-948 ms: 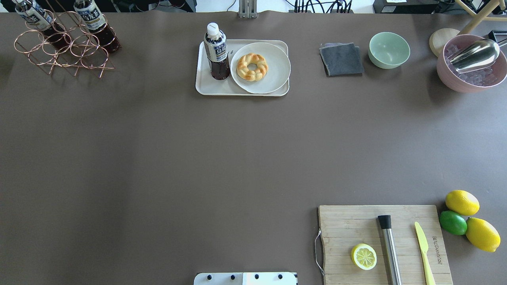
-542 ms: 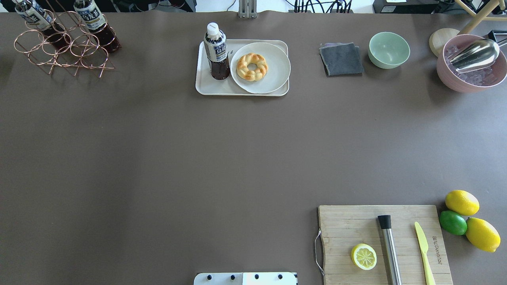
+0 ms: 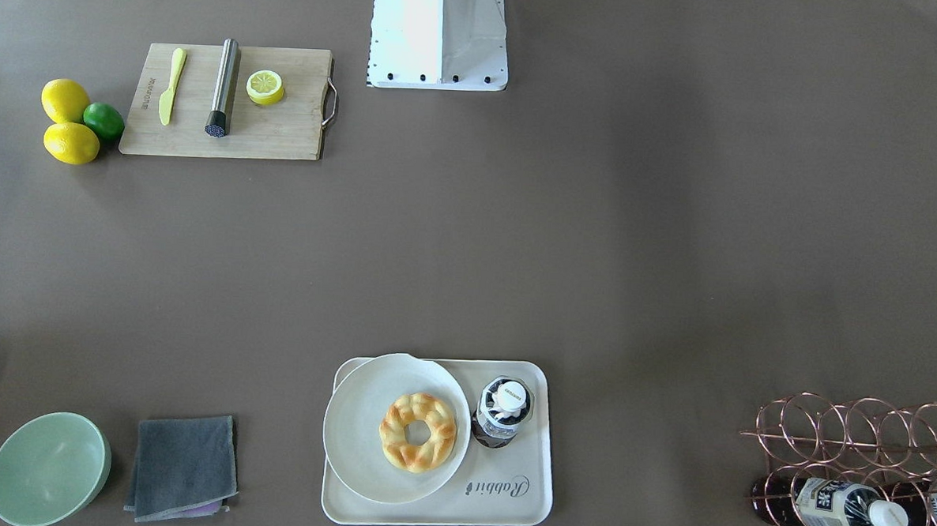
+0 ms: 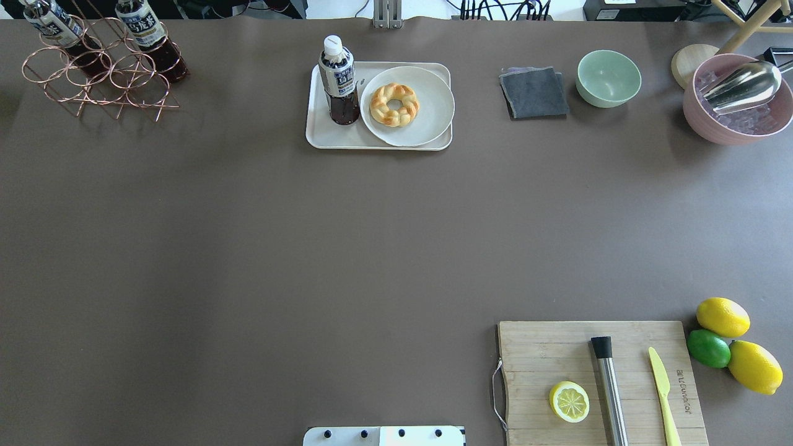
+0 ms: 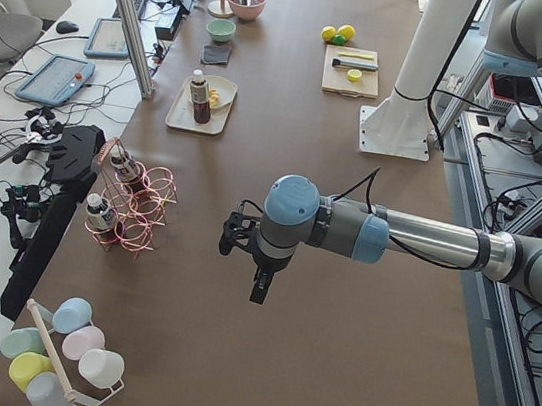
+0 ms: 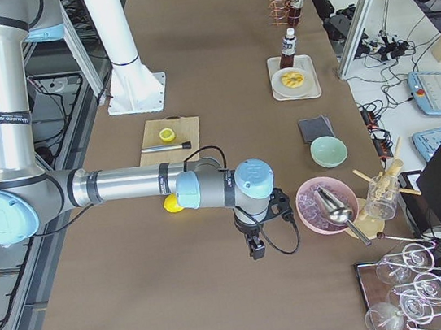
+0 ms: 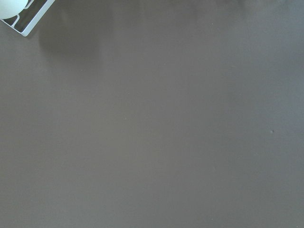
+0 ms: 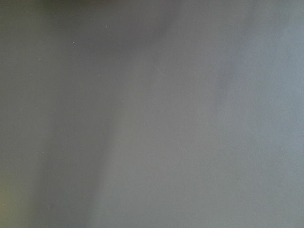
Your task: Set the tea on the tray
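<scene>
A tea bottle (image 4: 339, 80) with a white cap stands upright on the left part of the cream tray (image 4: 322, 135), beside a round plate (image 4: 427, 118) holding a donut (image 4: 394, 104). It also shows in the front view (image 3: 504, 411) on the tray (image 3: 521, 502). Two more tea bottles (image 4: 148, 37) lie in a copper wire rack (image 4: 93, 80) at the far left. My left gripper (image 5: 259, 284) shows only in the left side view, over bare table; my right gripper (image 6: 256, 247) shows in the right side view and at the top edge of the left side view. I cannot tell whether either is open or shut.
A grey cloth (image 4: 534, 93), a green bowl (image 4: 608, 77) and a pink bowl with a metal scoop (image 4: 737, 99) stand at the far right. A cutting board (image 4: 545, 353) with a lemon half, muddler and knife, plus lemons and a lime (image 4: 708, 348), is near right.
</scene>
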{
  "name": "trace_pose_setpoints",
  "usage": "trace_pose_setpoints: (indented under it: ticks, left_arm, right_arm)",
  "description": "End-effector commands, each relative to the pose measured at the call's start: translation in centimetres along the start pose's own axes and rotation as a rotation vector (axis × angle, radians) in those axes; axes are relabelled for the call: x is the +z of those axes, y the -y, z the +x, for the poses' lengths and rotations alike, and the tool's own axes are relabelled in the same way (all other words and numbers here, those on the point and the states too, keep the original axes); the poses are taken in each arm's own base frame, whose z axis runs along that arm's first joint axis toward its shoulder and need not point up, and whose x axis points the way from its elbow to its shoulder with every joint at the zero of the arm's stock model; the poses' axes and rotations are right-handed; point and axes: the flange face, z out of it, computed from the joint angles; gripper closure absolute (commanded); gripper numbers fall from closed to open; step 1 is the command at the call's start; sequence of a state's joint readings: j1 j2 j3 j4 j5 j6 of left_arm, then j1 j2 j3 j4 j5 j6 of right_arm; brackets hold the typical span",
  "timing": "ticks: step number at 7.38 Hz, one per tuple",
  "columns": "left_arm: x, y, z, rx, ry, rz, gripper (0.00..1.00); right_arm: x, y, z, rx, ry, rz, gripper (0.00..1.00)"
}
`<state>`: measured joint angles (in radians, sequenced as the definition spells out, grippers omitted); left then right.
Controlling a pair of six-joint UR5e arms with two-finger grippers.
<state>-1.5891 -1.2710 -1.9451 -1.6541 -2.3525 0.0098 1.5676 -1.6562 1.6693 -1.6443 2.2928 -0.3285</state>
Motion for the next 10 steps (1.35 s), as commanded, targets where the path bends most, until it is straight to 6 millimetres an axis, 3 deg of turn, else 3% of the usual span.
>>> trace_pose_setpoints:
  ticks: [1, 4, 10]
  left_arm:
    - [0.4, -0.6, -0.9, -0.009, 0.033, -0.008, 0.03]
    - [1.2, -0.8, -1.8, -0.023, 0.046, -0.023, 0.03]
    - [1.0, -0.6, -2.1, 0.02, 0.078, -0.019, 0.03]
  right_arm:
    - [-2.1, 0.8, -1.7, -0.035, -0.013, 0.043, 0.01]
    - [-4.2, 1.9, -2.8, -0.051, -0.028, 0.077, 0.01]
    - [-4.6, 2.3, -3.1, -0.056, -0.032, 0.084, 0.01]
